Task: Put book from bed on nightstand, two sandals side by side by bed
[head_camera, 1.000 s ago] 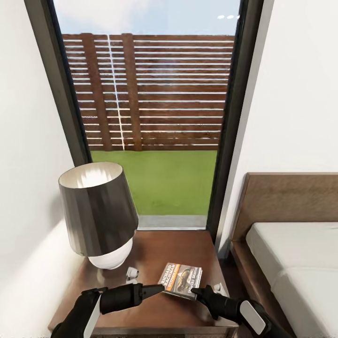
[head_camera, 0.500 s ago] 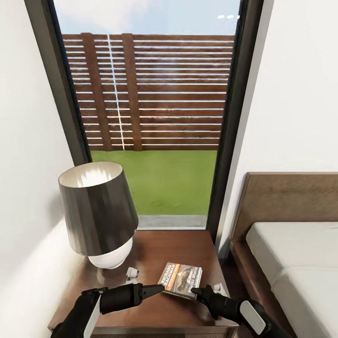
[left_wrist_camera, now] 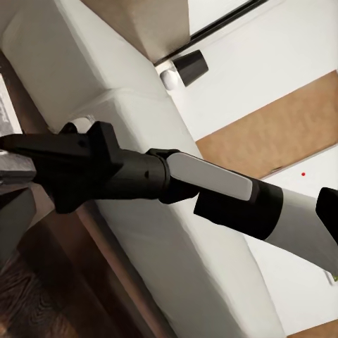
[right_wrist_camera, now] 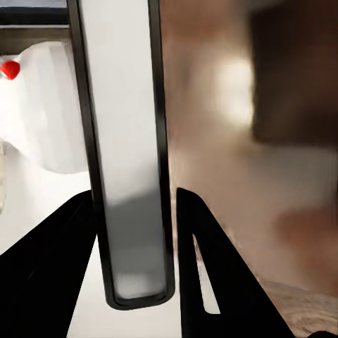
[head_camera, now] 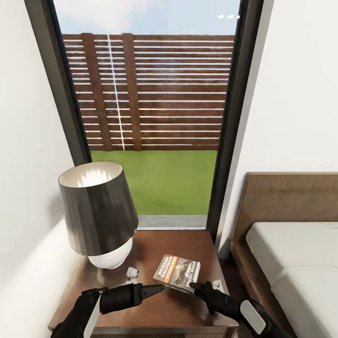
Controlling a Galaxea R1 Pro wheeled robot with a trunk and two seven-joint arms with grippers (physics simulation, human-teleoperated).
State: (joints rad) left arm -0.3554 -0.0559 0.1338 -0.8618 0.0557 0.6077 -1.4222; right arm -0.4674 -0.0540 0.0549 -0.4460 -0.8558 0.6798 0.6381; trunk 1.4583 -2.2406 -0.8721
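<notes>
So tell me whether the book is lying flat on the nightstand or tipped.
Tipped. In the head view the book slants, its near edge raised off the nightstand between the two claws.

The nightstand (head_camera: 155,310) stood in the corner between the wall on the left and the bed (head_camera: 291,263) on the right, with the tall window (head_camera: 150,117) behind it. On its top the lamp (head_camera: 97,213) sat toward the back left, 1 small object (head_camera: 132,272) lay just in front of the lamp's base and another near the right edge, and the book (head_camera: 177,272) lay between them near the middle. The left gripper (head_camera: 157,288) reached in from the near left with its tip at the book's near left corner, and the right gripper (head_camera: 197,290) came in from the near right at the book's near right edge.
</notes>
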